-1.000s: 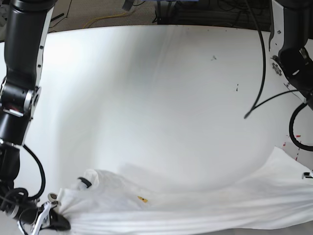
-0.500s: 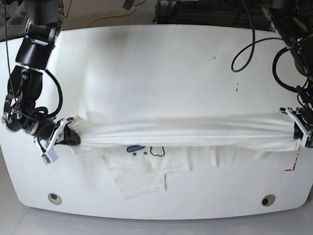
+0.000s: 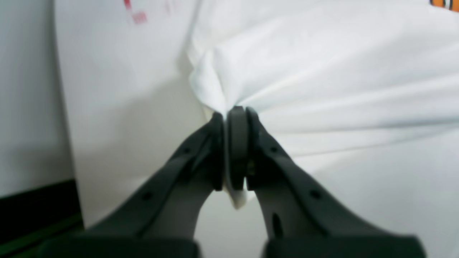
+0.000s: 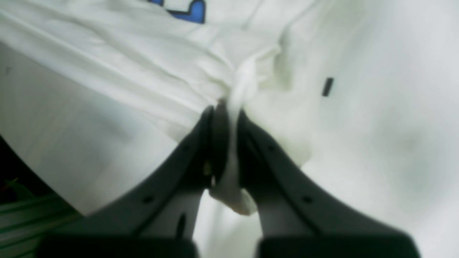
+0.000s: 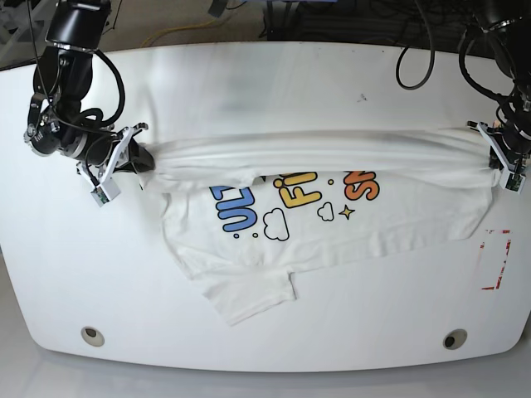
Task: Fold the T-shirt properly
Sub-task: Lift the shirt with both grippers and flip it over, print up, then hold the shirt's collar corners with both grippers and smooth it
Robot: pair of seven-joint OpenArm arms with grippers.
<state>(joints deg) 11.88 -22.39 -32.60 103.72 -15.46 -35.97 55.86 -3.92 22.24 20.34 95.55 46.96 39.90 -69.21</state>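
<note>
Shirt (image 5: 315,220) stretched taut across the table (image 5: 249,91), print side up, spanning nearly from left edge to right edge, a little nearer the far edge than the near one. Right gripper (image 5: 133,157) clamped on a bunched corner of cloth toward the left edge; same pinch plain in the right wrist view, cloth wedged between closed jaws (image 4: 229,118). Left gripper (image 5: 498,157) likewise clenched on the opposite end by the right edge, fabric squeezed tight between its jaws (image 3: 229,111). Upper hem held as a rolled, tensioned band between the two grips; body hanging toward the near edge, one sleeve (image 5: 249,294) lying flat, pointing at the near edge.

Step in hand, by the look of it: spreading and laying the shirt flat ahead of the first fold. Next move likely calls for lowering both grips together, keeping tension even so wrinkles don't set, then letting go.

Lettering in blue, yellow and orange partly hidden under the rolled band; not readable as words. Red marking (image 5: 496,264) near the right edge, no legible text.
</note>
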